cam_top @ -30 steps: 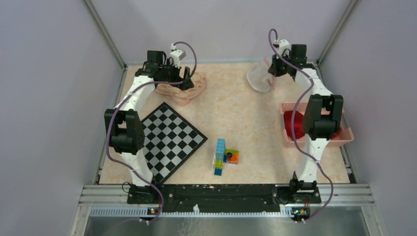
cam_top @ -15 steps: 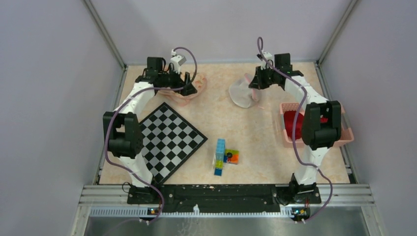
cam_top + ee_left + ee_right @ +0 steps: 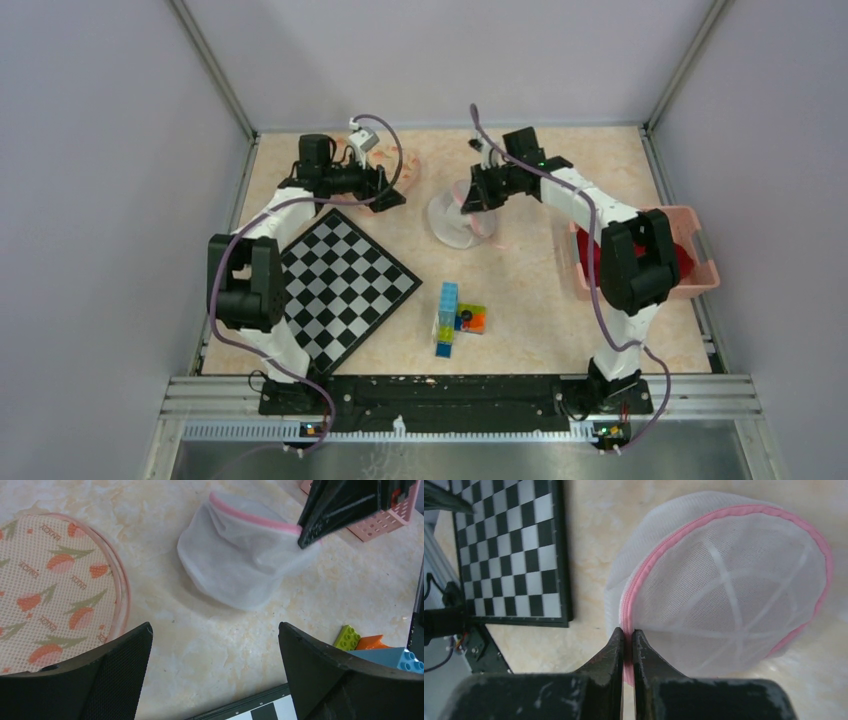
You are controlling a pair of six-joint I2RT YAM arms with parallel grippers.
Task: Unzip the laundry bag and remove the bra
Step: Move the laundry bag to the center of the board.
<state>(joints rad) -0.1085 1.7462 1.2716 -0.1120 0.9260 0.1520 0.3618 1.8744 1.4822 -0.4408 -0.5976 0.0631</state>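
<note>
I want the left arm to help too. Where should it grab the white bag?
Probably the pink zipper rim, at its free end, coming from the left over the sagging mesh. The rim is a narrow edge; the right gripper pinches the other end.

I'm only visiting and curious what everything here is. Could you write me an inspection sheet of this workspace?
Surface: beige marbled table; no spills seen.
Job's things: white mesh laundry bag with pink zip, gripped at its rim; cannot tell if unzipped. No bra clearly seen.
Clutter: tulip-print mesh piece, chessboard, toy bricks, pink basket holding something red.
Grippers: left gripper open, empty; right gripper shut on the bag's pink edge.
Cables: purple cables run along both arms.
Surroundings: plain walls, metal frame; nothing else seen.
</note>
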